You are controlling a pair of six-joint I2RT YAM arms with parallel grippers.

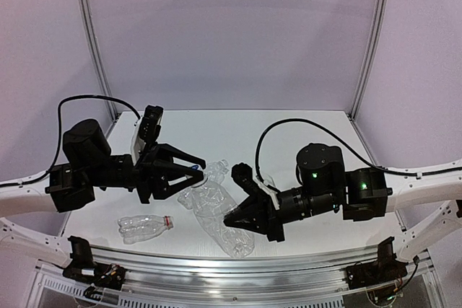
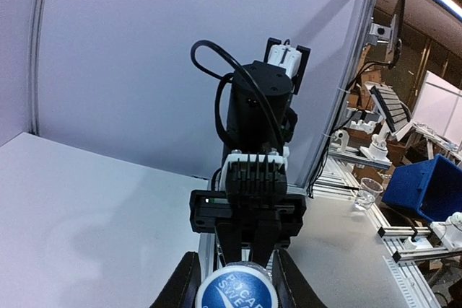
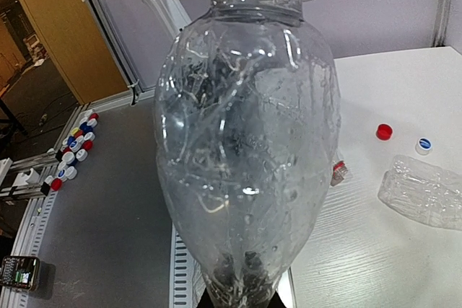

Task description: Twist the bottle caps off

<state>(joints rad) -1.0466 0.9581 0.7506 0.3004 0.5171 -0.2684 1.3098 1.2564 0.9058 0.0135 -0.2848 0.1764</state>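
Both clenched: right gripper (image 1: 234, 218) grips the bottle (image 1: 213, 198) by its base, long axis pointing toward the left arm, the cap (image 2: 237, 290) at that end pinched in the left gripper (image 1: 198, 170), ready to twist.

Clear bottle (image 3: 245, 142), red cap (image 3: 385, 132) beyond

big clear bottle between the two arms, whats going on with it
The right gripper holds the big crumpled clear bottle near its base. The left gripper is shut on its blue-and-white cap, which sits on the neck, not yet unscrewed. A red cap and a pale cap lie loose on the table, near a second bottle lying on its side.
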